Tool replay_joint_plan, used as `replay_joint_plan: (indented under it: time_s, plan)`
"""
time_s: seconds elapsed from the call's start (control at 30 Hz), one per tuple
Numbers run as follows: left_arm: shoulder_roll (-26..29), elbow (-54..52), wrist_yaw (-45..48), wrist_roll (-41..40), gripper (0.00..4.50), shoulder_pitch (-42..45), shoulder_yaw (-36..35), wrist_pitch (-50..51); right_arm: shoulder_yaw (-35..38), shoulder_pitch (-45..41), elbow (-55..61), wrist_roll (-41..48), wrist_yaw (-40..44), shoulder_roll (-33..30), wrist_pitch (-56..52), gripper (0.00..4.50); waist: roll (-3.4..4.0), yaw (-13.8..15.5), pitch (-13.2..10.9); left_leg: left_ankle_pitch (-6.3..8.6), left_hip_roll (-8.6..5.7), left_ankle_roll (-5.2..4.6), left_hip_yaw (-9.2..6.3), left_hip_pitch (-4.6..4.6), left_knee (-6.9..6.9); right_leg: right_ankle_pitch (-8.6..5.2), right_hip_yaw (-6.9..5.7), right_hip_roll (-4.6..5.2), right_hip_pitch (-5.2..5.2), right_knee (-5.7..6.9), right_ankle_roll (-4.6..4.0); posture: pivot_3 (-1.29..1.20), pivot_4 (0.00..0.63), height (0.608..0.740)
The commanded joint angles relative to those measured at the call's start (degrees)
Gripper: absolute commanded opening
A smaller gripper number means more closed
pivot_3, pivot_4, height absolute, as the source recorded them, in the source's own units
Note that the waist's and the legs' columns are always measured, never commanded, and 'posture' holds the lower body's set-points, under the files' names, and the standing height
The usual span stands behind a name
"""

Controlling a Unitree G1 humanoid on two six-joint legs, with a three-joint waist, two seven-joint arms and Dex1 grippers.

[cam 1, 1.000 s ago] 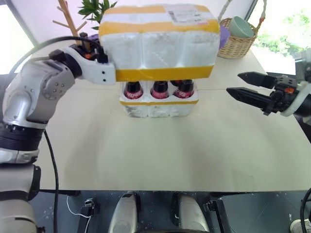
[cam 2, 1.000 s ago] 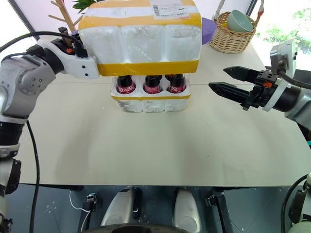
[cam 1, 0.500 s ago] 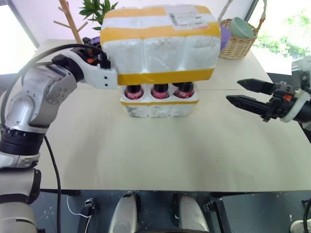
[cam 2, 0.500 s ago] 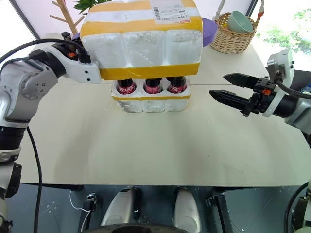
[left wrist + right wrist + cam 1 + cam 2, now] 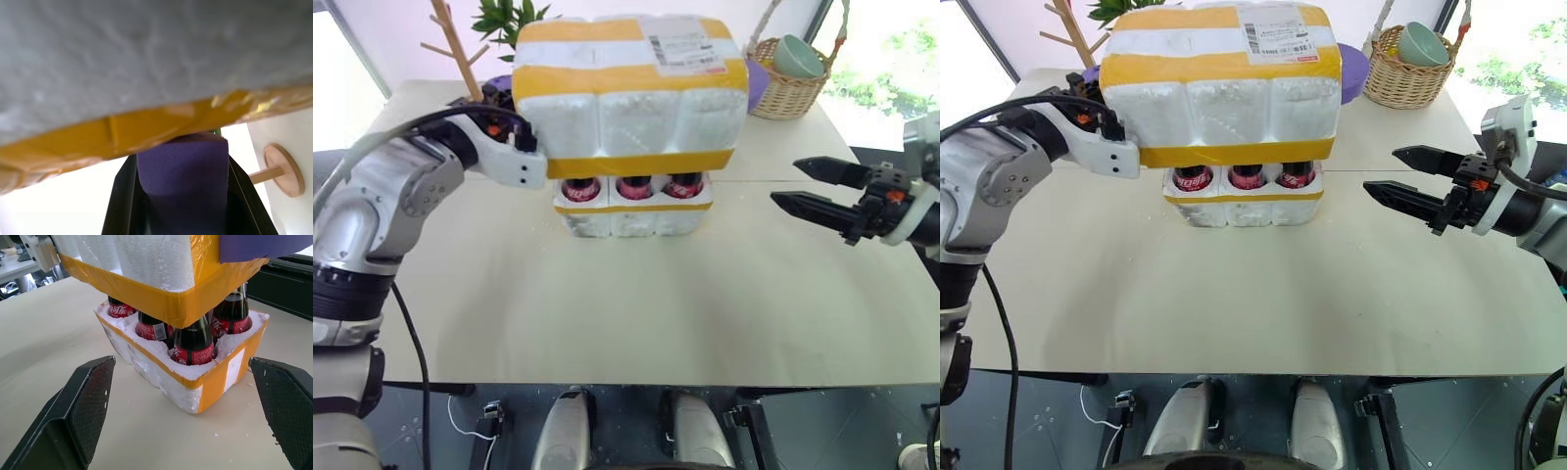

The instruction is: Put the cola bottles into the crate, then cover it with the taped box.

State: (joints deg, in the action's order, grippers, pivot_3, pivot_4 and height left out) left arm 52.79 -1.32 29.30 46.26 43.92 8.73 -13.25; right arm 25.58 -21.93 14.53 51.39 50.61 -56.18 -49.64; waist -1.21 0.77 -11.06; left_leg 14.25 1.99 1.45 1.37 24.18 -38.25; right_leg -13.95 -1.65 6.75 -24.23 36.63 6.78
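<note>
The taped box (image 5: 631, 93) is hanging over the crate (image 5: 633, 211) mid-table, bottle necks under its rim. Being foam, it is likely handling light, stiff and crumbly, so grip gently on a lower side wall. The left hand (image 5: 524, 157) is pinching the purple handle at its left end. The right hand (image 5: 1408, 178), spread wide and empty, is waiting at right.

White Chinese Coca-Cola script stands on the red labels of the cola bottles (image 5: 193, 346). The paper label (image 5: 1278, 31) on the taped box (image 5: 1219, 83) carries print and a barcode too small to read.
</note>
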Motion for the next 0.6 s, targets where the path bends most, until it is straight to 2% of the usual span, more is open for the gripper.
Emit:
replay_joint_plan:
  time_s: [0.03, 0.33, 0.47, 0.6]
  plan:
    - [-2.5, -3.3, 3.8, -3.1, 0.41, -0.8, 2.0, -0.4, 1.4, -0.8, 1.5, 0.8, -0.2, -0.5, 0.7, 4.5, 0.02, 0.2, 0.0, 0.0, 0.0, 0.0, 0.0, -0.03, 0.0, 0.0, 0.0, 0.0, 0.04, 0.0, 0.0, 0.0, 0.15, 0.736]
    - [-1.5, -3.7, 6.3, -0.5, 0.41, -2.1, 2.0, 0.7, 1.1, -1.7, 0.8, 1.5, -0.8, 0.1, 0.7, 4.5, 0.02, 0.1, 0.0, 0.0, -0.01, 0.0, -0.01, -0.02, 0.0, 0.0, 0.0, 0.0, 0.07, -0.04, 0.0, 0.0, 0.15, 0.736]
    - [1.5, 1.2, 2.2, 3.8, 0.41, -2.5, 2.6, -1.7, 0.8, -2.9, 0.3, 2.0, -1.2, 0.4, 0.4, 4.5, 0.05, -0.1, 0.1, 0.0, 0.0, 0.0, -0.01, -0.06, 0.01, 0.0, 0.0, 0.0, 0.07, -0.03, 0.0, 0.0, 0.15, 0.736]
    - [1.6, 7.3, -1.3, 5.4, 0.41, -1.9, 3.6, -2.5, 0.6, -3.1, 0.2, 2.0, -1.0, 0.5, 0.4, 4.5, 0.11, -0.1, 0.1, 0.0, 0.0, -0.01, -0.01, -0.12, 0.03, 0.0, 0.0, 0.0, 0.11, -0.03, 0.0, 0.0, 0.15, 0.736]
